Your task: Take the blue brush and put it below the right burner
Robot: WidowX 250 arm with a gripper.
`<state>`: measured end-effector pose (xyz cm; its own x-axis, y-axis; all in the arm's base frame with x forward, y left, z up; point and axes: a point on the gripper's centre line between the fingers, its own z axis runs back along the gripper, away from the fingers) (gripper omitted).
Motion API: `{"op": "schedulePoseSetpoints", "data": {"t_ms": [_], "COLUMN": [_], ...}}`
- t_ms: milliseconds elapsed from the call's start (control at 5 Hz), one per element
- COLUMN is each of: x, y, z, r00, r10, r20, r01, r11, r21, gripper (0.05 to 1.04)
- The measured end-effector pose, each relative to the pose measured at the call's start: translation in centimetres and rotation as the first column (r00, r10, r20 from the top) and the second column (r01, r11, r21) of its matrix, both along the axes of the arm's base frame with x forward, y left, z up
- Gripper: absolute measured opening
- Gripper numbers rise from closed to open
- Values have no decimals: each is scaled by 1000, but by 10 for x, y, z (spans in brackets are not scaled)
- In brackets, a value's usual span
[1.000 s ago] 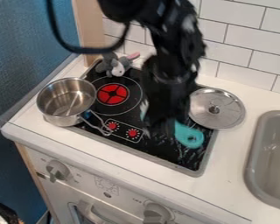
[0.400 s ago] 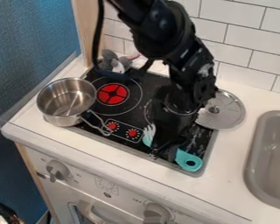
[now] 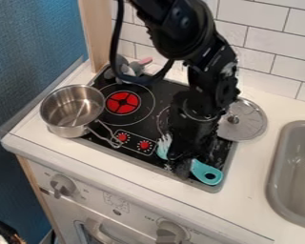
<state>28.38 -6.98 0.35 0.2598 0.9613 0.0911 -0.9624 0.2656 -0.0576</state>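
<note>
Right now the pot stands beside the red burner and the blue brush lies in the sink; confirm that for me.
Not quite: the camera view shows the blue brush lying on the stove. The pot does stand beside the red burner.

- I'm seeing a turquoise brush (image 3: 201, 169), its bristles whitish.
- I'm viewing a black stovetop (image 3: 141, 127), one burner (image 3: 123, 103) red.
- I'm facing white tiles (image 3: 263, 32), grey-lined.

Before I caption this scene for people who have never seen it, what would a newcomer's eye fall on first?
Most likely the black robot arm, coming in from the top edge, its gripper low over the front right of the stovetop. Next, the turquoise brush there, bristles toward the control knobs. Then the bright red burner at left, beside the steel saucepan.
</note>
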Motion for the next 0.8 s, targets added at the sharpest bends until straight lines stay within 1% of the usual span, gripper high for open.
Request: {"op": "schedulePoseSetpoints", "data": {"t_ms": [200,400,600,800], "x": [-2,0,3,5], "y": [5,10,14,22], "z": [1,19,51,78], "r00": [999,1000,998,992], "r10": [13,8,12,18], "r20": [-41,-15,57,122], "r01": [-14,-8,-9,-7], "r11": [1000,999,998,996], "r21": [-26,-35,-58,-90], "gripper": [1005,1001,1001,1001]}}
